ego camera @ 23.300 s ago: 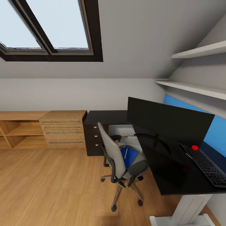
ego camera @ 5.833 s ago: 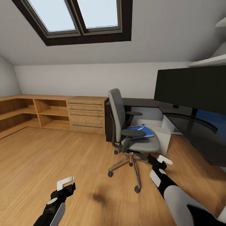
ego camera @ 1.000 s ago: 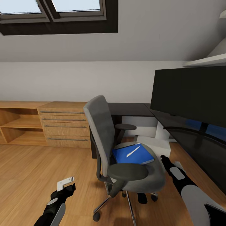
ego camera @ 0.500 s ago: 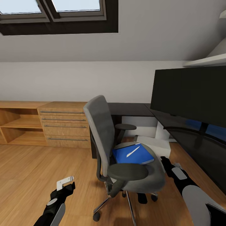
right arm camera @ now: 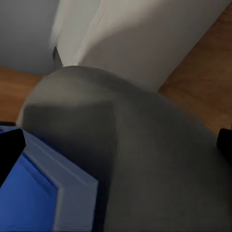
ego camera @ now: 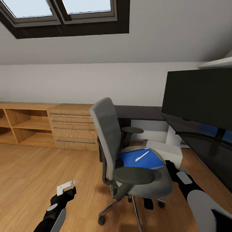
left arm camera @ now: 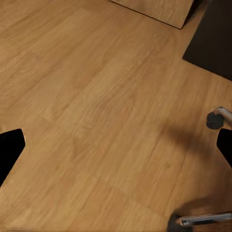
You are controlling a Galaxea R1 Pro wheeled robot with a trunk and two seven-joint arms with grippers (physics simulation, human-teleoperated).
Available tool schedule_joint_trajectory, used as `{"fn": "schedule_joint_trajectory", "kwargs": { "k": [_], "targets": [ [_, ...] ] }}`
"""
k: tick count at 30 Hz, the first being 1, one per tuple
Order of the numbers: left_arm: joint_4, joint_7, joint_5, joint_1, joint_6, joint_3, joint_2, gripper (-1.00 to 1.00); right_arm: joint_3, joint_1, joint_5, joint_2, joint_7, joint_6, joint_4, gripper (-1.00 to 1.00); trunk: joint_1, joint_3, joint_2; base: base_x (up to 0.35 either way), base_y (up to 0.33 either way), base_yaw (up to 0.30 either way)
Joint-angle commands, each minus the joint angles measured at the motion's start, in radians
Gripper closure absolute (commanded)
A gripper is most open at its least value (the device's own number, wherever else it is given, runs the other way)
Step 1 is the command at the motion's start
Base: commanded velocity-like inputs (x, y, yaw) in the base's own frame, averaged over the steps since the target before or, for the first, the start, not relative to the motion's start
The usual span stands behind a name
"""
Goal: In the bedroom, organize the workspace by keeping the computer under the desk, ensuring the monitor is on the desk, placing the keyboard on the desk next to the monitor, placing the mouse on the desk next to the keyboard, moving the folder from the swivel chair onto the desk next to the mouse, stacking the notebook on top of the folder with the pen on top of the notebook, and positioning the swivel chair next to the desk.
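Right pincer [ego camera: 168, 165] at seat edge of swivel chair [ego camera: 129, 154], jaws wide, empty. Left pincer [ego camera: 66, 189] low at 7 o'clock, wide, over wood floor [left arm camera: 96, 121]. Blue folder [ego camera: 140, 159] on seat, pen [ego camera: 141, 156] atop. Monitor [ego camera: 199, 96] on desk [ego camera: 206, 151] at 3 o'clock.

A grey swivel chair [ego camera: 129, 154] stands on wood floor [ego camera: 38, 174]; a blue folder [ego camera: 140, 160] with a white pen [ego camera: 141, 156] lies on its seat.

an attic room in a home, set up as a study: sloped ceiling with skylight [ego camera: 64, 13], wood floor [ego camera: 38, 174], light-wood drawer chest [ego camera: 75, 127], swivel chair [ego camera: 129, 154] beside a black desk [ego camera: 206, 151] bearing a monitor [ego camera: 199, 95].
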Motion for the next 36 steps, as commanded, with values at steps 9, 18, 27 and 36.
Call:
{"fn": "schedule_joint_trajectory", "kwargs": {
  "k": [9, 18, 27, 36],
  "targets": [
    [-0.001, 0.011, 0.008, -0.001, 0.003, 0.002, 0.001, -1.0, -0.002, 0.001, -0.017, 0.0, -0.007, 0.005, 0.0, -1.0, 0.0, -0.006, 0.0, 0.0, 0.0, 0.246],
    [0.002, 0.014, 0.009, -0.001, 0.004, 0.002, 0.001, -1.0, -0.001, 0.001, -0.017, 0.001, -0.007, 0.005, 0.0, -1.0, 0.0, -0.014, 0.0, 0.0, 0.0, 0.225],
    [0.002, 0.014, 0.01, -0.001, 0.004, 0.002, 0.001, -1.0, -0.001, 0.001, -0.016, 0.001, -0.007, 0.005, 0.001, -1.0, 0.0, -0.021, 0.0, 0.0, 0.0, 0.238],
    [0.004, 0.014, 0.011, -0.001, 0.004, 0.0, 0.0, -1.0, -0.001, 0.001, -0.015, 0.004, -0.006, -0.001, 0.0, -1.0, 0.0, -0.026, 0.0, 0.0, 0.0, 0.194]
  ]
}}
